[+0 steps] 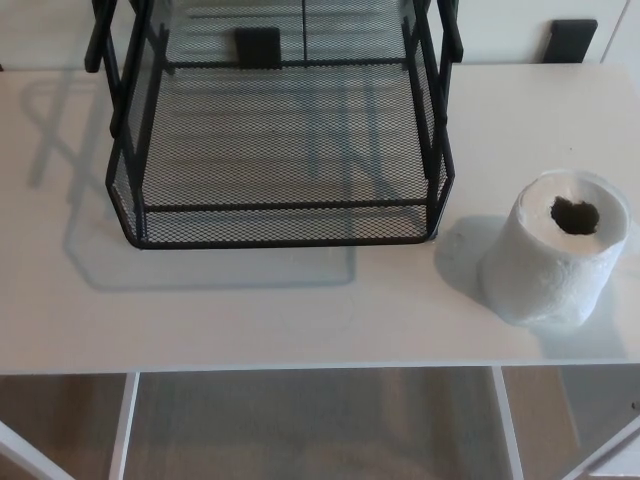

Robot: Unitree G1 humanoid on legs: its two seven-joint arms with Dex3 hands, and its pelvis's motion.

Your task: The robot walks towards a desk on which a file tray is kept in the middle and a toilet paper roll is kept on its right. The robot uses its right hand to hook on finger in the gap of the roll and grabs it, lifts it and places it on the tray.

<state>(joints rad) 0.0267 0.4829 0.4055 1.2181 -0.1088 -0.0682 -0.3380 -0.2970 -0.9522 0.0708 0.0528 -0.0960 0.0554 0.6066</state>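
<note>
A black wire-mesh file tray (280, 222) stands in the middle of the white desk (250, 310), its open front facing me and its bottom shelf bare. A white toilet paper roll (556, 252) stands upright on the desk to the right of the tray, close to the picture's right edge. Its dark core hole (574, 215) faces up. A gap of bare desk separates the roll from the tray's right corner. Neither of my hands shows in the head view.
The desk's front edge (300, 368) runs across the lower part of the picture, with the white frame legs (124, 425) and floor below. Two dark blocks (571, 40) sit at the wall behind the desk.
</note>
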